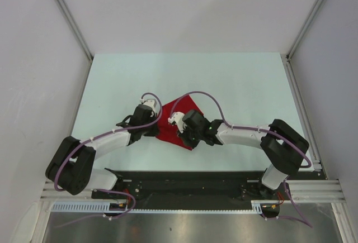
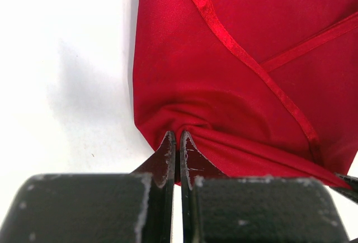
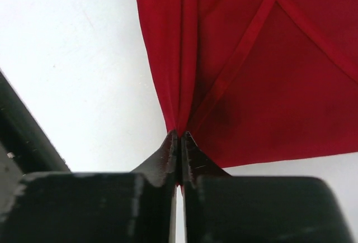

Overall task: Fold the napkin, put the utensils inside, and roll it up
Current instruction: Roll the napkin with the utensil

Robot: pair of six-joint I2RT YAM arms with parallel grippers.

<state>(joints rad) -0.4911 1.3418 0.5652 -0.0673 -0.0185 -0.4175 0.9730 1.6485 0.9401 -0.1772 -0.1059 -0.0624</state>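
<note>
Napkin lies mid-table, slightly toward near edge, red cloth folded over itself, hem bands crossing on upper layer. Left gripper at its left side, jaws pressed together on bunched cloth edge. Right gripper at its right near corner, jaws closed, pinching raised fold. Pale table around it.

free: far table | blocked: left arm, right arm flank napkin
</note>
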